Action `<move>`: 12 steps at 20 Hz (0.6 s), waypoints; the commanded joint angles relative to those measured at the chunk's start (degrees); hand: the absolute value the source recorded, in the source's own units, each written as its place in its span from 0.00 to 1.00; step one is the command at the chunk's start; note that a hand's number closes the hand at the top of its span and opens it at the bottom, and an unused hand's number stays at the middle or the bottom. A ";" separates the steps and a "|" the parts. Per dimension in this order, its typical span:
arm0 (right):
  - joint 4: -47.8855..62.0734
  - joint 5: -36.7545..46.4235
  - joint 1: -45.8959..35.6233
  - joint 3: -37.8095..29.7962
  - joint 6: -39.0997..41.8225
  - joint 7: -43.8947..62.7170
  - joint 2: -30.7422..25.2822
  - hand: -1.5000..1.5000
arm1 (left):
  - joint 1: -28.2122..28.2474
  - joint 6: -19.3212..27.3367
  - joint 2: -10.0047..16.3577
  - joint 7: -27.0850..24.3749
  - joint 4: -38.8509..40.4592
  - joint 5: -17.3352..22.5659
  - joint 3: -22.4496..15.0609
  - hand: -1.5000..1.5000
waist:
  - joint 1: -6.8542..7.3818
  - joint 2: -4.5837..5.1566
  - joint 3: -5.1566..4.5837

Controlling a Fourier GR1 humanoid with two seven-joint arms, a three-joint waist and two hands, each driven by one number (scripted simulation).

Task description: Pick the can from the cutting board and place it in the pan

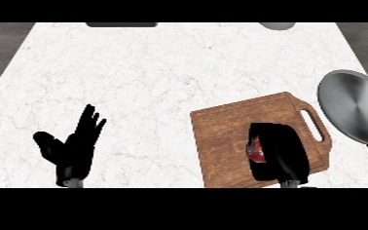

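Although only a sliver of it shows, the small red can (253,151) sits inside the curl of the black right robot hand (282,152), whose fingers are wrapped round it and hide most of its body. Can and hand are over the right half of the brown rectangular wooden cutting board (221,135), toward 5 o'clock in the head view. Whether the can rests on the wood or is raised off it cannot be told. The board lies slightly turned, with its slotted handle along the side at 3 o'clock. Beyond that handle, at about 2 o'clock from the can, the round grey metal pan (346,105) lies at the view's right edge, partly cut off and close to the board. All of this is carried by the white marbled surface (173,63). Well apart, at 9 o'clock from the can, the black left robot hand (74,148) rests open near the lower edge, fingers straight and pointing up, thumb spread sideways. At 12 o'clock, along the far edge of the surface, a dark flat object (122,24) and a grey rounded object (279,25) are cut off by the frame.
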 commanded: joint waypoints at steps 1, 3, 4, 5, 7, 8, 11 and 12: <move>-7.09 5.43 -0.71 -1.35 -4.75 0.71 -2.69 1.00 | 1.48 -0.53 -1.33 -0.96 1.81 0.38 -0.47 0.50 | -0.38 0.22 -0.08; -14.60 7.83 -0.44 -1.83 -4.90 4.54 -2.25 1.00 | 2.32 -0.85 0.07 -0.40 0.70 0.70 0.54 0.50 | -0.73 0.00 -0.11; -15.43 8.99 0.89 -2.41 -9.09 4.02 -1.96 1.00 | -0.13 -0.20 -0.17 0.74 1.68 0.49 0.54 0.50 | -1.21 0.09 -0.06; -18.81 10.49 1.73 -2.44 -7.75 6.02 -2.40 1.00 | 1.19 -0.65 -0.03 -1.16 3.03 0.37 1.07 0.50 | -1.15 0.09 -0.10; -21.06 9.64 0.59 -3.96 -6.56 8.37 0.03 1.00 | -0.05 2.60 -2.46 0.89 1.35 -0.82 -0.40 0.50 | -0.53 0.26 -0.06; -23.24 10.51 3.48 -3.91 -6.65 9.06 -0.41 1.00 | 1.43 0.72 -0.47 2.73 -1.72 -0.67 -0.98 0.50 | -0.33 0.24 -0.04; -27.07 5.47 -2.50 -10.88 0.78 9.79 -1.06 1.00 | -1.72 0.73 0.53 3.75 0.10 0.09 1.41 0.50 | 0.00 0.40 -0.06; -28.06 6.08 -1.50 -10.51 1.07 10.99 0.03 1.00 | -1.11 -0.09 0.03 3.89 -0.64 0.14 0.41 0.50 | 0.03 0.39 -0.05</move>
